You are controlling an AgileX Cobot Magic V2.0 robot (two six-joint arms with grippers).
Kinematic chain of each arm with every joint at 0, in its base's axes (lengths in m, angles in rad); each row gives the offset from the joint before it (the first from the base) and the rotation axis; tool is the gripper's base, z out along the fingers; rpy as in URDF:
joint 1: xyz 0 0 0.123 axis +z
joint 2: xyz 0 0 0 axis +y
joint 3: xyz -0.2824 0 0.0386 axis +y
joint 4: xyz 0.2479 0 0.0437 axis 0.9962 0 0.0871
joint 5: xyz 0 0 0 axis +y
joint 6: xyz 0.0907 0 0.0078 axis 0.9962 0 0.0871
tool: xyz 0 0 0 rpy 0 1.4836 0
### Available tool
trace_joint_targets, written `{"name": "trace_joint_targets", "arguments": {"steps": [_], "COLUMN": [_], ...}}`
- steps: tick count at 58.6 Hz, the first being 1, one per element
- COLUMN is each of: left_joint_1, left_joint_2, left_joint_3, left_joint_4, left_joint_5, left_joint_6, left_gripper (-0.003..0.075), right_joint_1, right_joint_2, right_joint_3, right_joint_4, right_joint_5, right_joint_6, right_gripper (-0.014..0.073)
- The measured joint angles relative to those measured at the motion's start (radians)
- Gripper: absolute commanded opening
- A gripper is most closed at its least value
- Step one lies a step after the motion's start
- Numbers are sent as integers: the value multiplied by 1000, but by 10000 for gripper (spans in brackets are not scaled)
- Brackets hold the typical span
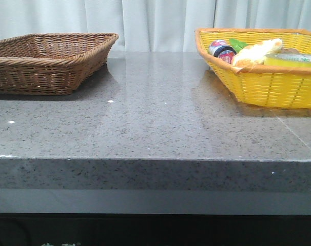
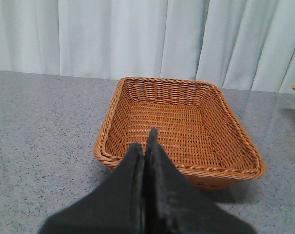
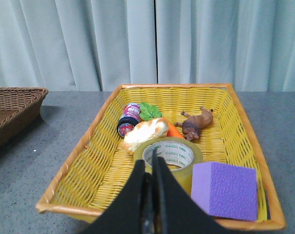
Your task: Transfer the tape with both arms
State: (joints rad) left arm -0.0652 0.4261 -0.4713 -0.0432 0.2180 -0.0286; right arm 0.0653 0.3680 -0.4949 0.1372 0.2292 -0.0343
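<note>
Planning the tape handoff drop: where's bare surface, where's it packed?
Free: the grey table between the brown basket and the yellow basket, and the brown basket's whole floor. Crowded: the yellow basket, holding the tape, purple block, bread, tin and toy animal; only its left and back-right floor shows bare.

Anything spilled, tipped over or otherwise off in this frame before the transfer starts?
Nothing stands out. The tape lies flat in the yellow basket among the other items, the brown basket sits upright and empty, and the left gripper and right gripper are shut, holding nothing.
</note>
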Motion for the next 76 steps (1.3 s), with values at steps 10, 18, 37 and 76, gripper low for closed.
{"name": "trace_joint_targets", "arguments": {"steps": [10, 18, 37, 76], "left_joint_1": [0, 0, 0, 0], "left_joint_2": [78, 86, 86, 86], "left_joint_3": [-34, -34, -34, -34], "left_joint_4": [0, 0, 0, 0], "left_joint_5": [-53, -73, -75, -70], "left_joint_6": [0, 0, 0, 0], "left_gripper": [-20, -18, 473, 586], "right_joint_1": [0, 0, 0, 0], "right_joint_2": [85, 91, 91, 91], "right_joint_3": [-42, -44, -44, -44], "right_joint_4": [0, 0, 0, 0], "right_joint_5": [-30, -51, -57, -57], "right_joint_6": [0, 0, 0, 0], "right_gripper": [-58, -28, 408, 528]}}
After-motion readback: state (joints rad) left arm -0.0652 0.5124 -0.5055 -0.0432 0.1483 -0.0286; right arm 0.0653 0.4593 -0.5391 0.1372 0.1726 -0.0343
